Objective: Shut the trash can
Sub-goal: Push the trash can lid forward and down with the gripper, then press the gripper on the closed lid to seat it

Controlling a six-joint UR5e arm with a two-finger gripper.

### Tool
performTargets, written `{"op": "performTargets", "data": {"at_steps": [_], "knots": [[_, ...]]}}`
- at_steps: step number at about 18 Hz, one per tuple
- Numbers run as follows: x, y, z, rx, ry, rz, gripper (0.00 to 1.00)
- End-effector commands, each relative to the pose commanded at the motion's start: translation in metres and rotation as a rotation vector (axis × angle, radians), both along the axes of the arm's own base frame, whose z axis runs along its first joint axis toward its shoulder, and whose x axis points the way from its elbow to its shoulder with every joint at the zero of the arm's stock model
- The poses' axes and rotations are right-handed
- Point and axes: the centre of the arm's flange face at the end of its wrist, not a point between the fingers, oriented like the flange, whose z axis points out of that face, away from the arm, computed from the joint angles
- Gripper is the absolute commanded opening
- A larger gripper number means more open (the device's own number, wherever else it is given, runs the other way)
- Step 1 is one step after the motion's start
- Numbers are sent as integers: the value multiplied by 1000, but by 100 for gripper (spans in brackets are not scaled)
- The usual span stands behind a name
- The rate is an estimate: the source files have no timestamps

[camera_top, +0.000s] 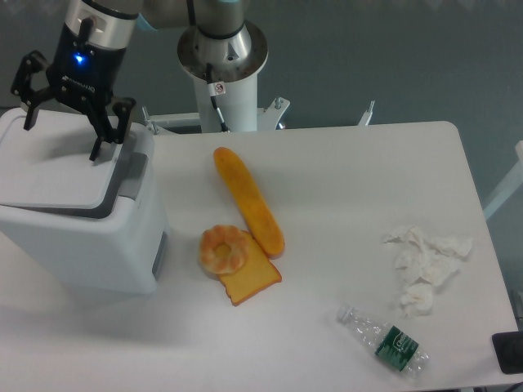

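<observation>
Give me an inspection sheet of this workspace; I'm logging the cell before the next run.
Surface: white table, no spills seen.
Job's things: white trash can at the table's left; lid lies flat or nearly so, cannot tell if fully shut.
Clutter: baguette, bread slice, round pastry, crumpled tissue, plastic bottle.
Grippers: gripper open, above the lid's rear.
Cables: a dark one down the robot base.
Surroundings: robot base behind the table, grey floor.
</observation>
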Motion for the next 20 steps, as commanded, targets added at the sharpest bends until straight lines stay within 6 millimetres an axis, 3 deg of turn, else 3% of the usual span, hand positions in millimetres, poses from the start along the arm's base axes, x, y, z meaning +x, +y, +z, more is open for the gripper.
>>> {"op": "performTargets", "data": {"at_steps": [6, 20], "knots": [[-14, -3, -2, 0, 7, 12, 100], [-14, -3, -17, -21, 2, -7, 100]]}}
